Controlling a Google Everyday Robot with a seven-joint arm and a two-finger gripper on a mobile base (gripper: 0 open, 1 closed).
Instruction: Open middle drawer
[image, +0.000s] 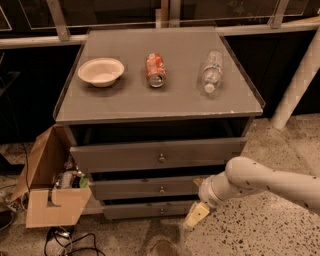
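Observation:
A grey cabinet has three drawer fronts, each with a small brass knob. The middle drawer (150, 189) sits between the taller top drawer (155, 155) and the narrow bottom drawer (150, 210). Its knob (161, 189) is at centre. The top drawer stands out a little from the cabinet. My gripper (196, 216) hangs at the end of the white arm, to the right of the middle drawer's knob and lower, in front of the bottom drawer's right end. It touches no knob.
The cabinet top (125, 100) holds a white bowl (100, 71), a red can (155, 70) lying down and a clear plastic bottle (212, 71) lying down. An open cardboard box (47, 185) with clutter stands at the left. Cables (60, 242) lie on the floor.

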